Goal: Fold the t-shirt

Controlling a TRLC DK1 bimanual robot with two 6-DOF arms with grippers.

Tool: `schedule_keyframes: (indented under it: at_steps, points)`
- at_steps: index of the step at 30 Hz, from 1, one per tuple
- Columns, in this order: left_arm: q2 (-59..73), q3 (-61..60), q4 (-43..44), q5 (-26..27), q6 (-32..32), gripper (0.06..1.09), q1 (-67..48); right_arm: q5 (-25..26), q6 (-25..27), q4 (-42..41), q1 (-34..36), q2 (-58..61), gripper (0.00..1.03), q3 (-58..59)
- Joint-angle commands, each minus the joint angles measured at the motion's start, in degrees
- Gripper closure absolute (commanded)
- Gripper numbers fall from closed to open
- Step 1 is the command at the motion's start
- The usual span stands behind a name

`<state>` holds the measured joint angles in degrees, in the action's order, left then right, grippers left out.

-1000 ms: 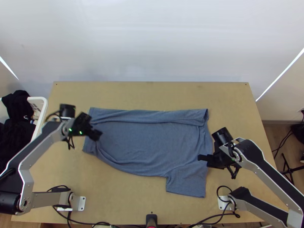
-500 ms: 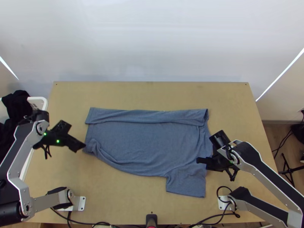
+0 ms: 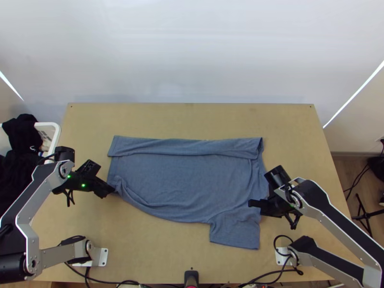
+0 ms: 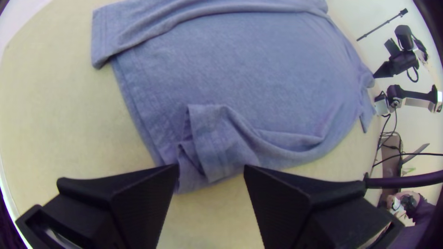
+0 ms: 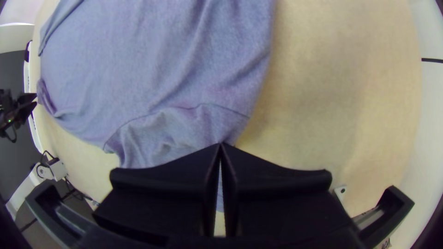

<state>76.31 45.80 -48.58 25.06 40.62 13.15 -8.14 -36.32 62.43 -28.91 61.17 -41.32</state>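
Now the left claw [image 3: 111, 190] is at the t-shirt's bunched near-left corner, no longer over its left end as 1 second ago; its fingers are spread. The right claw [image 3: 251, 203], pressed together, keeps its place above the sleeve end. The t-shirt [image 3: 182, 187] lies spread mid-bench, far side turned in. Around the pale wooden bench [image 3: 153, 249]: white wall [image 3: 192, 53], white basket [image 3: 58, 130] holding black cloth [image 3: 21, 137].
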Motion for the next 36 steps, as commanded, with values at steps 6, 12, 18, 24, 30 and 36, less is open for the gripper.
schedule_keyframes:
  at_steps: [6,12,18,24,30,36]
  points:
    - [1.7,-1.3,2.7,-0.4,-1.6,0.77,-0.9,0.1,-0.1,0.0,0.3,-0.6,1.00,0.3]
    - [1.9,-2.5,1.4,-1.0,-1.1,1.00,-2.4,0.1,-0.1,0.0,0.6,-1.0,1.00,0.0]
    - [1.5,1.2,-2.8,-0.9,-2.1,1.05,-0.9,0.1,0.0,0.0,0.9,-1.7,1.00,0.1]
    - [2.3,4.2,-3.6,-1.0,-0.6,0.97,0.6,0.1,-0.1,0.0,0.8,-1.5,1.00,0.2]
    - [0.5,5.0,-9.7,-0.7,3.6,0.10,0.5,0.1,-0.1,0.0,0.8,-1.5,1.00,0.2]
    - [3.0,6.0,-15.6,-1.0,3.7,0.10,0.5,0.1,-0.1,0.0,0.8,-2.1,1.00,0.5]
